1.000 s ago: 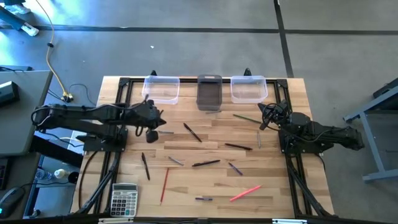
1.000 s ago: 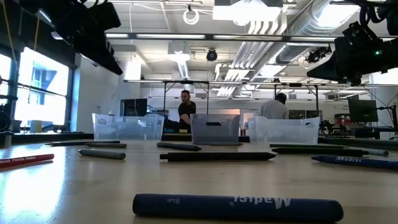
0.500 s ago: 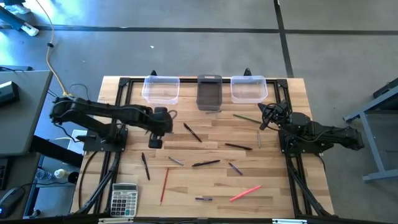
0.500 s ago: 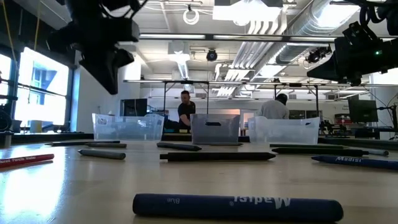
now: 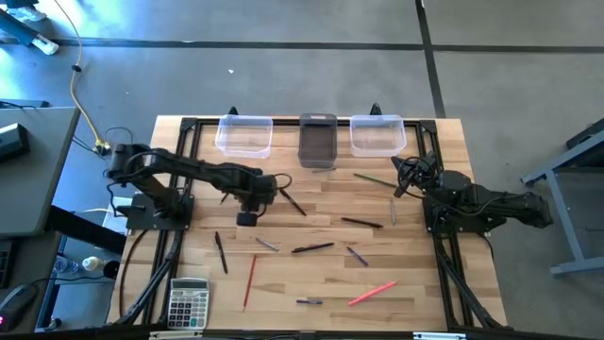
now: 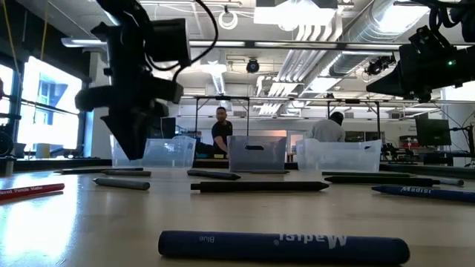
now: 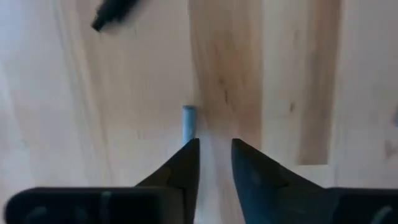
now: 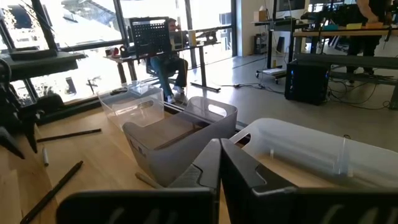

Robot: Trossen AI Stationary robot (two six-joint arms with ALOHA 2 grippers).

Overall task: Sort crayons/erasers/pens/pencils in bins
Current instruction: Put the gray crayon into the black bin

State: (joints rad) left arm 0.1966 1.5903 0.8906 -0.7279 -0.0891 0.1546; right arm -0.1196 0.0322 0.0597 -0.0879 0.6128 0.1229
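- Where the three bins are lined along the far edge of the wooden surface (image 5: 415, 274), a clear bin (image 5: 245, 135) is seen on the left, a dark smoky bin (image 5: 318, 142) in the middle and a second clear bin (image 5: 377, 134) on the right.
- Left gripper (image 5: 247, 216) is held over the surface, left of centre and in front of the left clear bin; in the left wrist view its jaws are seen slightly parted, pointing down at bare wood, with nothing between them.
- A short grey stick (image 7: 189, 122) is seen just beyond the fingertips (image 7: 186, 163), its long axis in line with the jaws; contact cannot be told.
- Right gripper (image 5: 406, 177) is parked at the right side of the surface, in front of the right clear bin, jaws closed and empty.
- All sticks are seen lying flat on the surface, outside the bins.
- A black pen (image 5: 292, 201) lies just right of the left gripper, on a diagonal from far-left to near-right.
- A black stick (image 5: 361, 223) and another black stick (image 5: 312, 248) lie near the centre, both roughly crosswise.
- A dark pen (image 5: 220, 252) lies near the left side, its long axis running roughly far to near.
- A red pencil (image 5: 250, 281) lies beside it, nearly far to near, tilted slightly.
- A pink crayon (image 5: 372, 293) lies near the front, on a diagonal rising to the right.
- A thin greenish stick (image 5: 375, 179) lies in front of the right clear bin, close to crosswise.
- A grey calculator (image 5: 188, 303) is noted at the near left corner.
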